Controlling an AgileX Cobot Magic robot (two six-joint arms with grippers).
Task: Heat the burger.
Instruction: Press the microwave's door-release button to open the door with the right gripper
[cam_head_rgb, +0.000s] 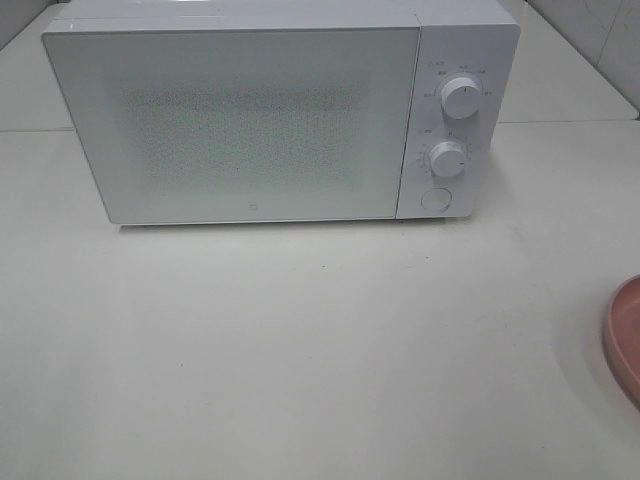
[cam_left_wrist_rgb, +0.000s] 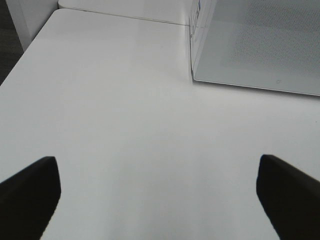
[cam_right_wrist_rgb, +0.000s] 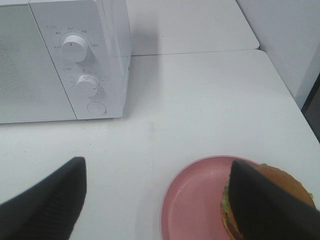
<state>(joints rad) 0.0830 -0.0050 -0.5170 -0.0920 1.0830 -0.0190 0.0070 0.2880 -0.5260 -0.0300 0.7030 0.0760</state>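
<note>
Showing the burger (cam_right_wrist_rgb: 290, 180) sitting on the pink plate (cam_right_wrist_rgb: 192, 200), off to the right of the closed white microwave (cam_head_rgb: 240, 120), partly hidden behind the right gripper (cam_right_wrist_rgb: 157, 167), with it and the left gripper (cam_left_wrist_rgb: 156, 162) both gaping wide, holding nothing.

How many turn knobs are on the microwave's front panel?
2. The upper knob sits high on the microwave's right-side control panel; the lower knob is directly below it. Under both is a flat round button, not a knob. None appear hidden.
</note>
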